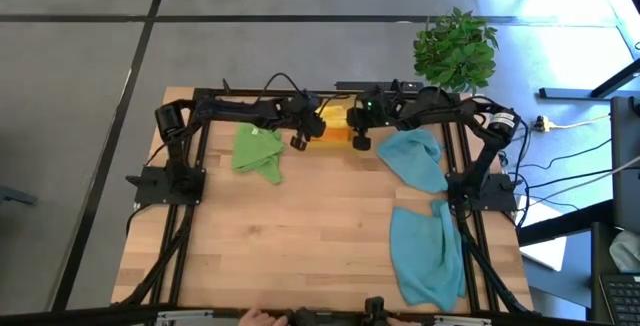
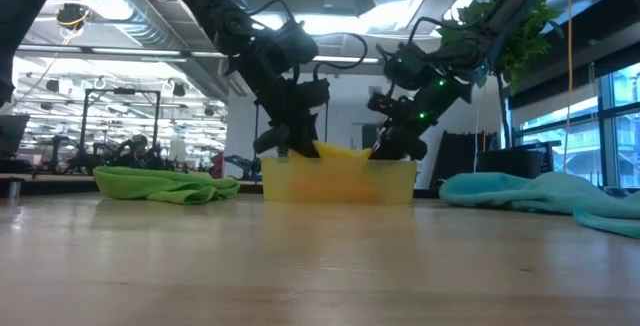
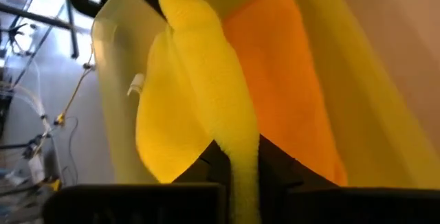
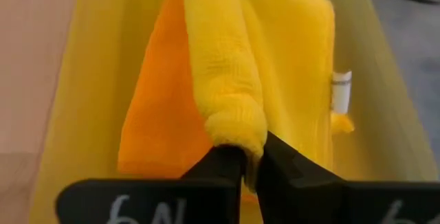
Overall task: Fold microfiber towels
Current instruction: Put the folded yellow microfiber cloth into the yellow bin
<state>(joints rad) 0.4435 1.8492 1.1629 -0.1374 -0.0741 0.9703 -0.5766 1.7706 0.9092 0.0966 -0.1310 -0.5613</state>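
Observation:
A yellow towel [image 3: 206, 80] stretches between my two grippers over the translucent yellow tray [image 2: 340, 181] at the table's far middle; it also shows in the right wrist view [image 4: 227, 80]. An orange towel [image 3: 289, 80] lies in the tray under it. My left gripper [image 1: 300, 138] is shut on the yellow towel's left end, my right gripper [image 1: 360, 138] on its right end. A green towel [image 1: 258, 152] lies crumpled left of the tray. Two teal-blue towels [image 1: 415, 158] [image 1: 428, 256] lie on the right. My left gripper pinches a bunched fold of the yellow towel's end [image 3: 240, 157] between its two fingers, from above. The towel runs off from the fingers toward my other gripper, over the tray. My right gripper pinches the rolled, bunched other end [image 4: 237, 131] between its two fingers, from above, over the tray.
A potted plant [image 1: 455, 48] stands beyond the table's far right corner. The arms' dark frames run along both side edges. Bare wood [image 1: 300, 236] spreads across the middle and near part of the table. A hand [image 1: 262, 317] shows at the near edge.

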